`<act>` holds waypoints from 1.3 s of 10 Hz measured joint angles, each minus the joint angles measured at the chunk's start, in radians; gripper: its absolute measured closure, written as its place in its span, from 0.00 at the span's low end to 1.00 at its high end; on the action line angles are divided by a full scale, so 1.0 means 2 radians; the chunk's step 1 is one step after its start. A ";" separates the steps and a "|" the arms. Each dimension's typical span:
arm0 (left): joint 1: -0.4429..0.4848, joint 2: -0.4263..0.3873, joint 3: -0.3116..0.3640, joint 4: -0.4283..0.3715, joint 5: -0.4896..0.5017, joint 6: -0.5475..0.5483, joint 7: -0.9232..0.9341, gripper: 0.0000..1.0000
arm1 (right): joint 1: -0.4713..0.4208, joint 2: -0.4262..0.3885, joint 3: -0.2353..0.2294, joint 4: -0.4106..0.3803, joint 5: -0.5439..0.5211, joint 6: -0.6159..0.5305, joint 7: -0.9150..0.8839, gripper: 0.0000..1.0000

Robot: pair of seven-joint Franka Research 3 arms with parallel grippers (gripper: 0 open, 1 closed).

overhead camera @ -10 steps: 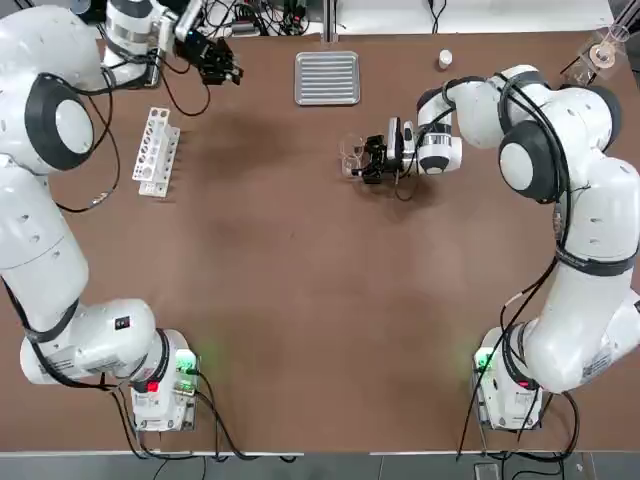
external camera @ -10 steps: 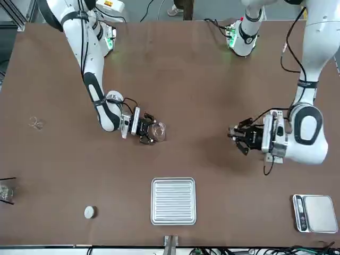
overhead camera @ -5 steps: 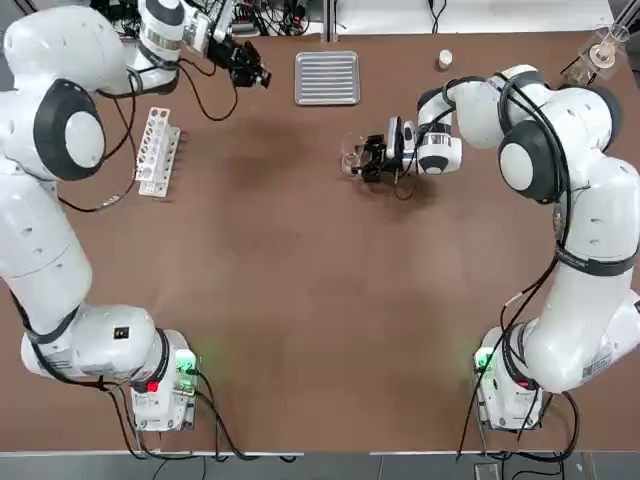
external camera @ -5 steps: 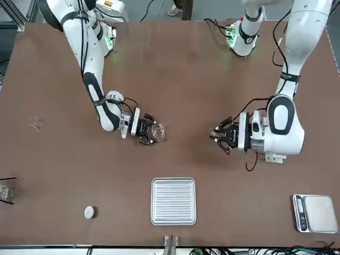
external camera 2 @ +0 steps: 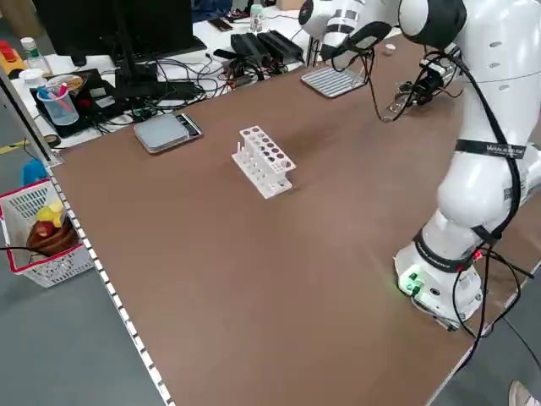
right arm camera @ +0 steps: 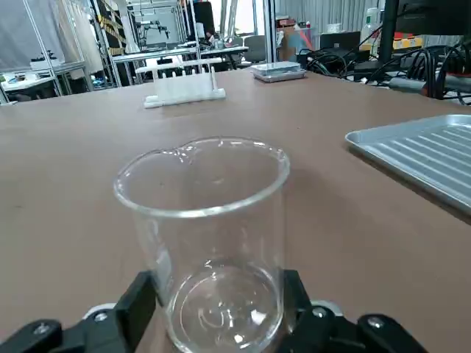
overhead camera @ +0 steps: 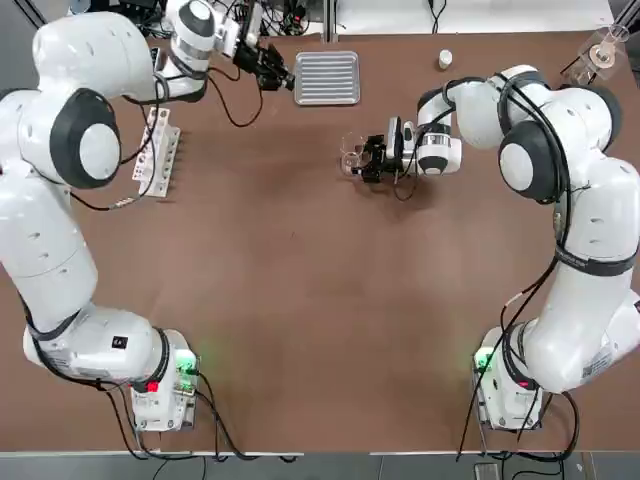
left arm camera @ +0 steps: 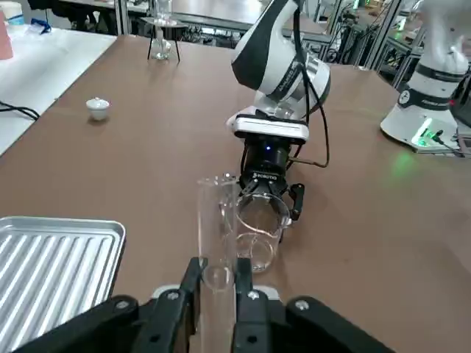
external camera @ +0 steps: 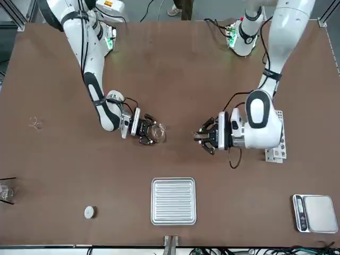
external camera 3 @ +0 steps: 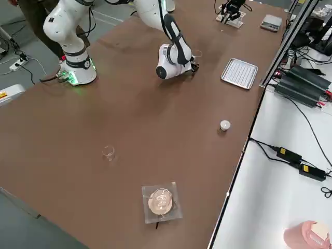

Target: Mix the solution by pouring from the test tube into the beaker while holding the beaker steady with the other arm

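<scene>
Looks straight down from overhead in the top view, facing the robot's way, far enough back to take in both arms and most of the table [overhead camera: 300, 300]. Faces the robot from across in the front view, sharing with the top view both arms and the ribbed tray [external camera: 173, 202]. Looks down diagonally from either raised side view, catching in both the tray and the scale [external camera 2: 167, 131]. Peers from the left wrist past the close test tube [left arm camera: 217, 301] toward the right arm [left arm camera: 276, 92]. Skims low from the right wrist through the close beaker [right arm camera: 210, 257], sharing the tray with the left wrist view.
</scene>
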 joint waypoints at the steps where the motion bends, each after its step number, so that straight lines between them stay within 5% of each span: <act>1: -0.016 0.001 0.002 0.000 0.000 0.017 -0.005 0.78 | 0.000 0.000 0.000 -0.001 0.001 0.001 0.000 0.25; 8: -0.089 0.022 0.009 0.031 0.126 0.069 -0.137 0.78 | 0.000 -0.001 -0.001 -0.007 0.009 0.004 0.001 0.30; 10: -0.130 0.029 0.024 0.041 0.173 0.081 -0.200 0.78 | 0.000 0.000 -0.002 -0.007 0.009 0.014 0.001 0.41; 13: -0.179 0.038 0.063 0.047 0.189 0.085 -0.228 0.78 | 0.000 0.000 -0.001 -0.006 0.011 0.016 0.001 0.41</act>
